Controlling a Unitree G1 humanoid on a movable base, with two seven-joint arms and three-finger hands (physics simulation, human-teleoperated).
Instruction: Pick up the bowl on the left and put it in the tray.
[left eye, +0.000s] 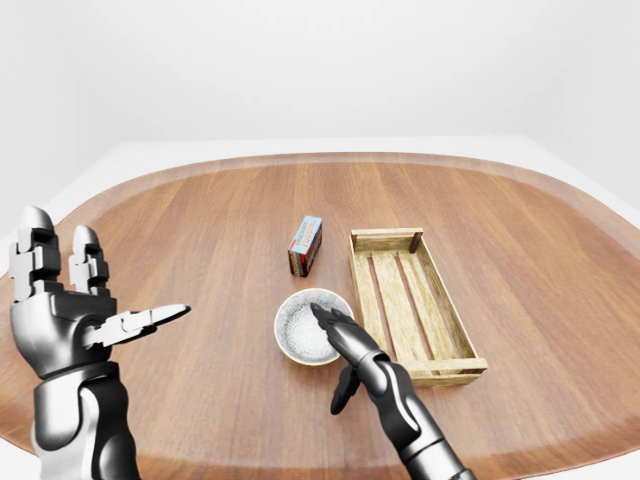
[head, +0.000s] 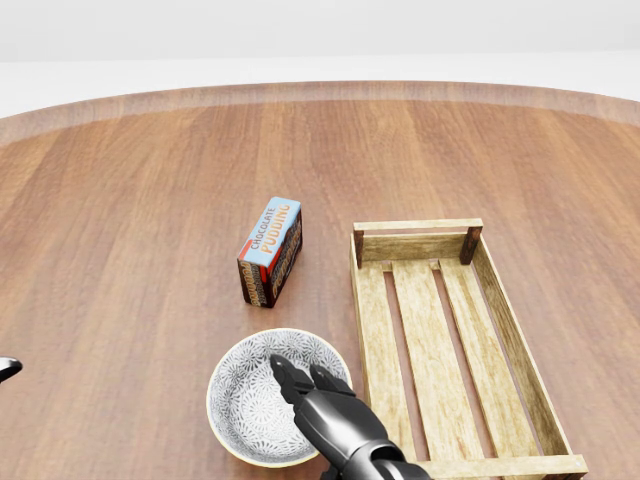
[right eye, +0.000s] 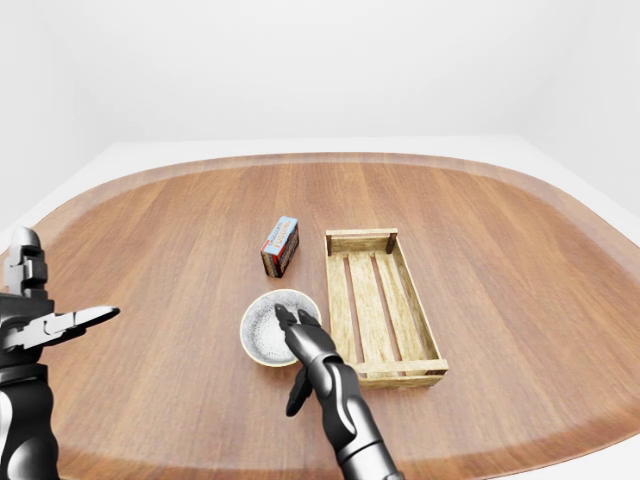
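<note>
Bowl (head: 243, 400), speckled grey inside, tan-rimmed, beneath spread, unclenched fingers of right hand (head: 325, 412)

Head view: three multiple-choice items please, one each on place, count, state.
1. Where is the grey-patterned round bowl relative to the slatted wooden tray?
A) left of it B) inside it C) right of it
2. How many boxes stand on the brown wooden table?
A) none B) one C) three
3. The right hand is:
A) shut on the tray's rim B) open, fingers over the bowl C) flat on the table

1 A: the bowl sits on the table, left of the tray's left rail.
2 B: only the blue-topped chocolate pudding box is there.
3 B: the fingers reach over the bowl, not closed on it.
</note>
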